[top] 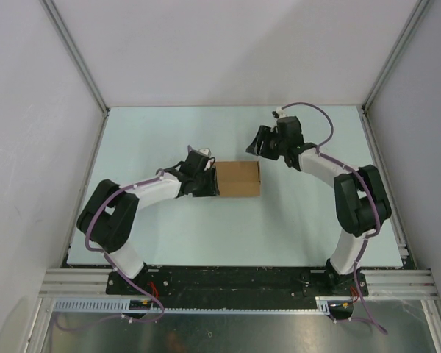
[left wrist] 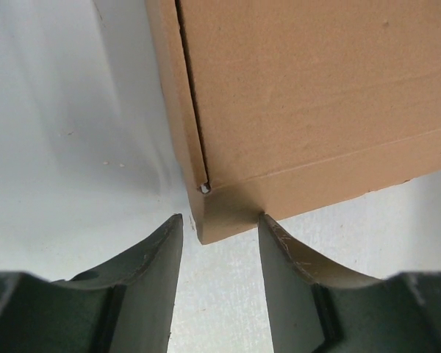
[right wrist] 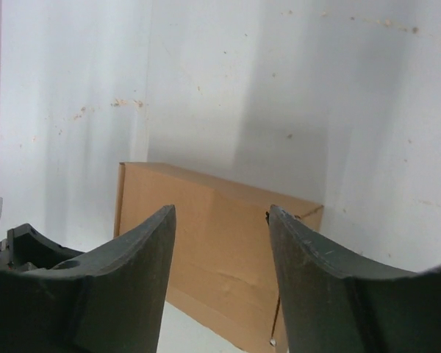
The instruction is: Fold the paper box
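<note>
The paper box (top: 237, 179) stands folded shut as a small brown cardboard block at the middle of the table. My left gripper (top: 212, 179) is at its left end. In the left wrist view the left gripper (left wrist: 220, 218) is open, and a corner of the box (left wrist: 301, 95) pokes in between the fingertips with a gap on the left side. My right gripper (top: 256, 147) hovers just beyond the box's far right corner. It is open (right wrist: 220, 209) with nothing between the fingers, and the box (right wrist: 213, 243) lies past them.
The pale table (top: 169, 132) is walled in by white panels and aluminium posts (top: 77, 55) at left, back and right. A metal rail (top: 235, 283) carrying both arm bases runs along the near edge. A dark part of the left arm (right wrist: 26, 250) shows beside the box.
</note>
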